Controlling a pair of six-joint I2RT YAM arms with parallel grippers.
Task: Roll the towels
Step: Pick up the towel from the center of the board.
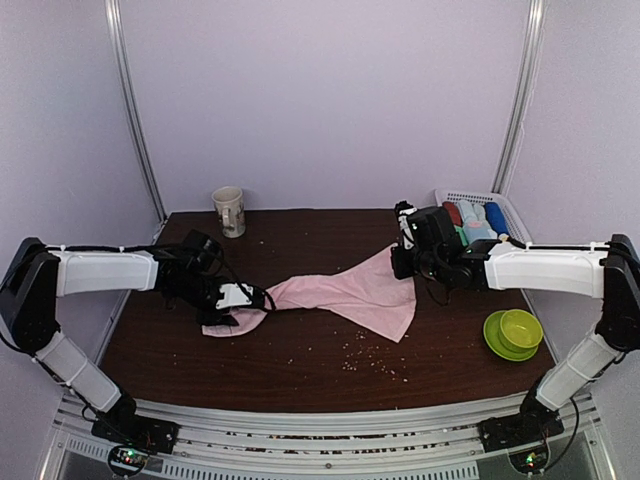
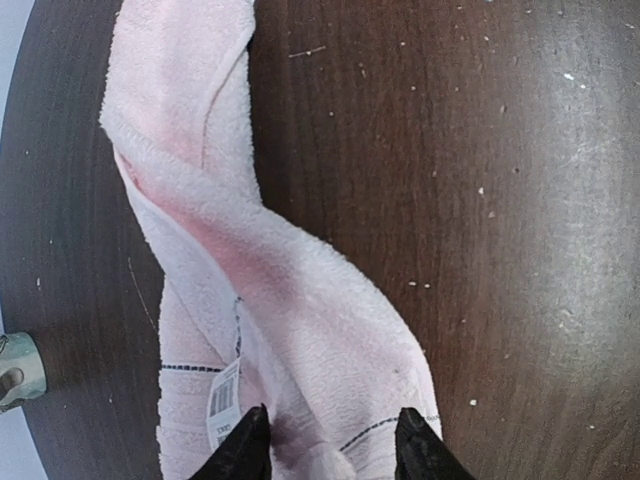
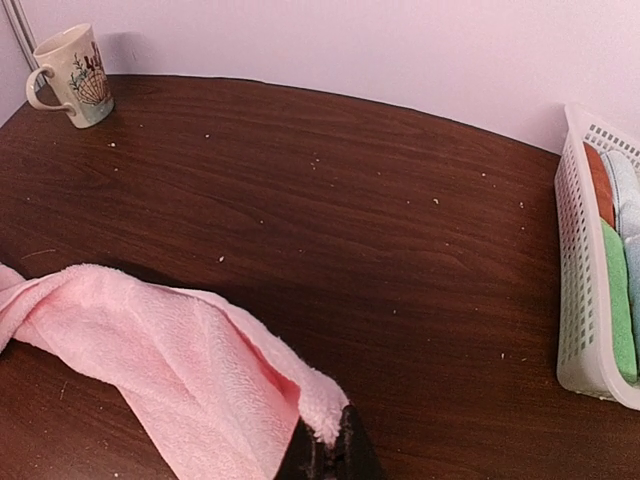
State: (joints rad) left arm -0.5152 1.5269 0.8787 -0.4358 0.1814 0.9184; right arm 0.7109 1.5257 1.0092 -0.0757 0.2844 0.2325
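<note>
Pink towel (image 1: 350, 295) lies twisted across the middle of the table (image 1: 300, 365), running from nine o'clock to three o'clock. Right tool (image 3: 325, 455) is clamped together on one corner. Left tool (image 2: 332, 450) straddles the opposite end, fingers (image 2: 245, 448) apart with cloth between; whether they pinch it, I cannot tell. Step judged: straightening before rolling. Next move likely calls for untwisting and laying the towel flat.

soft even light, a pale glare on the dark table (image 2: 575, 200), right wrist view's edges bowed.
</note>
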